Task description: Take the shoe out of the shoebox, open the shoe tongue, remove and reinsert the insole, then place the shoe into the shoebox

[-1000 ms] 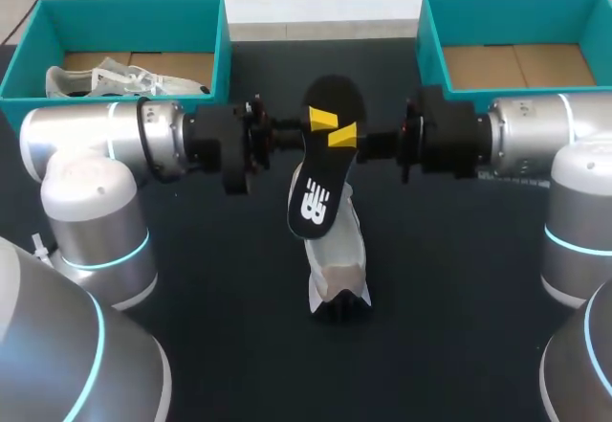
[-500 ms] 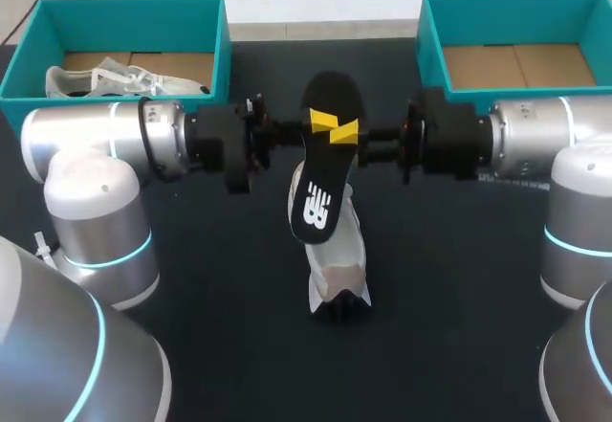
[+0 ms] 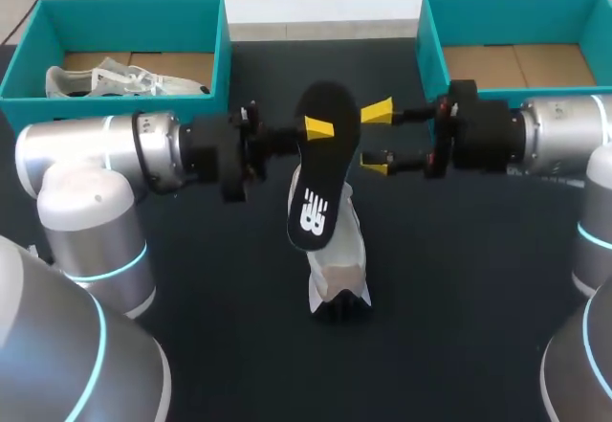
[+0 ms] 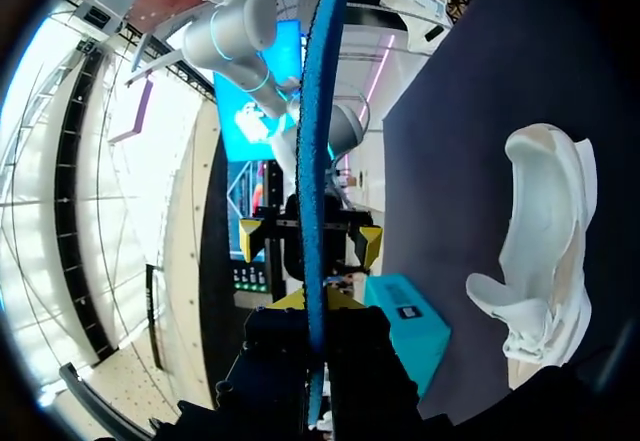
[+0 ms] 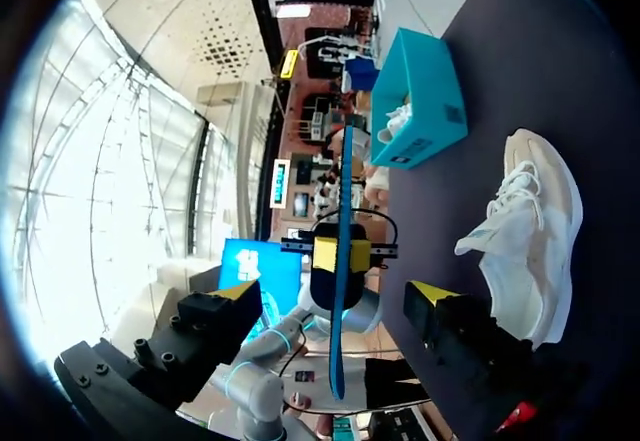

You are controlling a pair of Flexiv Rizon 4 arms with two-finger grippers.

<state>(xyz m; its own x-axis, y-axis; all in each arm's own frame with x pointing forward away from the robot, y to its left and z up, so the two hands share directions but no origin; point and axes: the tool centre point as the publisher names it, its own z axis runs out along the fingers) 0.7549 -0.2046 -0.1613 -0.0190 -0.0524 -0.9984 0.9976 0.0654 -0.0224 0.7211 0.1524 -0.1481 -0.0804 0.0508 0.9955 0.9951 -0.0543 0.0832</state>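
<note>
The left claw (image 3: 308,131) pinches the black insole (image 3: 312,200) near one end, holding it above the worktop (image 3: 191,278). The right claw (image 3: 378,139) stands spread just beside the insole, its yellow tips clear of it. Under both claws the white shoe (image 3: 339,250) lies on the worktop; behind the left claw a teal shoebox (image 3: 115,7) holds a second shoe (image 3: 124,81), and behind the right claw the other shoebox (image 3: 516,1) shows its cardboard floor.

Opposed wrist cameras, insole (image 4: 315,161) between
</note>
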